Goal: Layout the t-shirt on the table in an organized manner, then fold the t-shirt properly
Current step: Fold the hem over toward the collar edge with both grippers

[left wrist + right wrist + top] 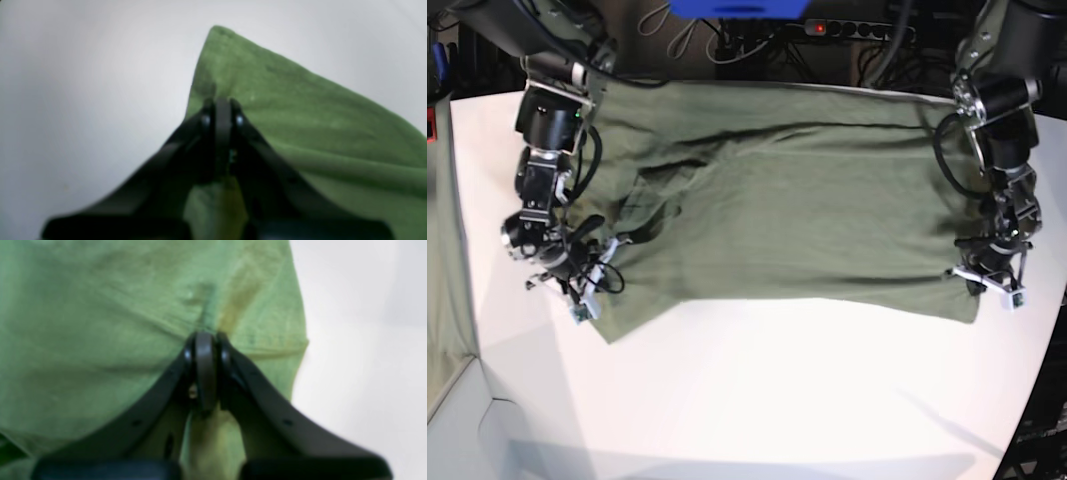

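Observation:
The olive-green t-shirt (777,200) lies spread wide across the white table (777,390), with wrinkles bunched toward its left side in the base view. My left gripper (980,285) sits at the shirt's near right corner there. In the left wrist view the left gripper (222,100) is shut, with the t-shirt (300,116) pinched at its tips. My right gripper (592,300) is at the shirt's near left corner. In the right wrist view the right gripper (205,336) is shut, and the t-shirt (100,323) puckers at its fingertips.
A pale grey-green cloth strip (442,250) hangs along the table's left side. Behind the table is dark floor with cables, a power strip (857,30) and a blue object (737,8). The table's edge curves away at the near right (1027,400).

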`<state>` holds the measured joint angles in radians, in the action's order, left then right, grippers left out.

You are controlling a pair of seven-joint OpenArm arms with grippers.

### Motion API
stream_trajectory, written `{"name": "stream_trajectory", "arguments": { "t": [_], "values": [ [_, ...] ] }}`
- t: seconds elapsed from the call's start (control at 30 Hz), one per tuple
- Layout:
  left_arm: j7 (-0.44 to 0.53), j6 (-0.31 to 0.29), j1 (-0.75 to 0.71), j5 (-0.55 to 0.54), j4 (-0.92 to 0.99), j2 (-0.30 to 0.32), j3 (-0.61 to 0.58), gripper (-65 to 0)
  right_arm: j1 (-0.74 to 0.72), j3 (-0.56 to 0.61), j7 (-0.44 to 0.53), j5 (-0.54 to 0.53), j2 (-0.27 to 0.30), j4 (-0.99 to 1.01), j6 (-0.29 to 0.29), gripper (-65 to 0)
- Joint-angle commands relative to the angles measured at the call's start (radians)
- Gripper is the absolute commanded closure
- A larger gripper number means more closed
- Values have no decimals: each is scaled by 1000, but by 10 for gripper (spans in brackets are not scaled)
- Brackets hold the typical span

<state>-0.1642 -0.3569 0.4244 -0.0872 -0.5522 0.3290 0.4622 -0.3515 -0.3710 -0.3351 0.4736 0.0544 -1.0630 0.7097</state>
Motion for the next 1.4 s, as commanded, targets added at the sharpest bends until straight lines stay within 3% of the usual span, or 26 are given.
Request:
{"name": "stream_trajectory", "arguments": {
  "t": [0.0, 0.2, 0.47, 0.67, 0.83, 1.0, 1.37],
  "values": [
    [-31, 5, -14, -12, -36, 8, -1, -1, -14, -3, 23, -13, 9, -58, -12, 0],
    [-102, 5, -81, -112, -231, 6, -1, -1, 36, -9, 23, -14, -24, -228, -12, 0],
    [-107, 8, -193, -213, -434, 5, -7, -1, 164, -7, 23, -14, -100, -478, -12, 0],
    [-194, 8, -298, -322, -625, 5, -1, -1, 274, -9, 23, -14, -150, -616, -12, 0],
    [-212, 14, -411, -397, -780, 5, -1, -1, 360, -9, 23, -68, -158, -698, -12, 0],
    [-220, 14, -510, -418, -894, 5, 25, -1, 450, -16, 23, -163, -121, -759, -12, 0],
    [-354, 2, -586, -417, -1038, -58, 178, -1, 599, -21, 27, -175, -120, -836, -12, 0]
  ]
}}
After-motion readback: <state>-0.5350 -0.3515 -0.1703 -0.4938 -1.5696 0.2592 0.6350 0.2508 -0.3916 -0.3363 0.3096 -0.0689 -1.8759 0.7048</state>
